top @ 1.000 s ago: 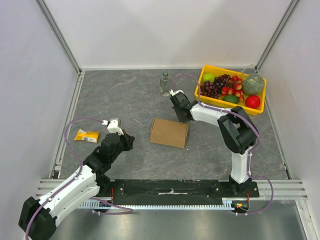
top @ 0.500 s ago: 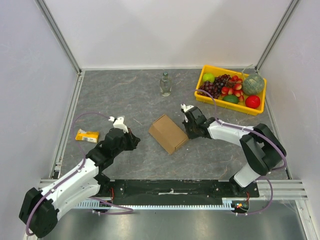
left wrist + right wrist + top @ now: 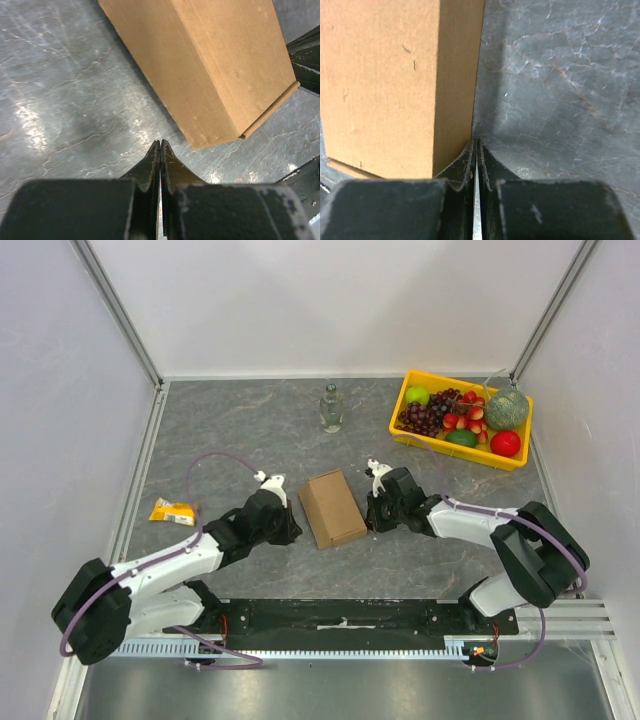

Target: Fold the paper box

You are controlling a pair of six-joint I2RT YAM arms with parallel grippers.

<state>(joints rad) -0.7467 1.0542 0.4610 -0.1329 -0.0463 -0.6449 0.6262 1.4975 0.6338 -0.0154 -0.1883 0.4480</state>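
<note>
You had the box (image 3: pixel 333 508) lying closed near the middle of the worktop (image 3: pixel 240 430), turned a little askew, with an arm on either side. Your left fingers (image 3: pixel 150 162) were pressed together on nothing, their tips just short of the box's near left corner. Your right fingers (image 3: pixel 466 159) were likewise closed and empty, their tips at the foot of its right wall, touching it or all but; I could not tell which. It looked like light, stiff corrugated card, so I judged it would skate on the smooth surface under a one-sided push and dent if you pinched a flat face. The corners and folded edges seemed the strong places, and the lip showing along its near end the natural spot to press or tuck. Bracing one side while working the other looked wise. Room was good: open worktop lay beyond the box, the bottle (image 3: pixel 330 408) stood well apart at the back and the fruit tray (image 3: pixel 462 448) toward the far right, and a yellow packet (image 3: pixel 174 511) lay off to the left past your left arm.
</note>
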